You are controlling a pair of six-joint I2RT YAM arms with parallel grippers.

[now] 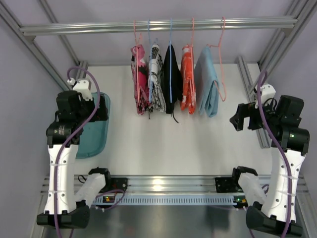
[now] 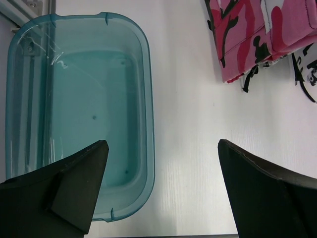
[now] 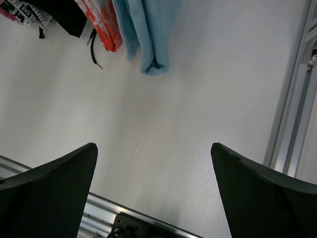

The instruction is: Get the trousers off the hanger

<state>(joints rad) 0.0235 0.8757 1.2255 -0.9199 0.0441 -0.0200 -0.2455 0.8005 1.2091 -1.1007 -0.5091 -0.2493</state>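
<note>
Two pairs: pink trousers [image 1: 139, 79] and white trousers [image 1: 156, 82], hanging folded, side by side, from the far rail [image 1: 158, 25]. Hovering wide open: left gripper [image 2: 161, 145] over teal bin [image 2: 148, 124] at left, right gripper [image 3: 153, 146] over white table [image 3: 173, 124] at right.

teal tub [image 1: 96, 139], blue cloth [image 1: 207, 84] — metal rail [image 1: 158, 25]

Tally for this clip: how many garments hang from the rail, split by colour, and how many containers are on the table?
pink printed trousers: 1
white black-printed trousers: 1
black garment: 1
orange-red garment: 1
light blue garment: 1
teal tub: 1
Total: 6 (5 garments, 1 container)
</note>
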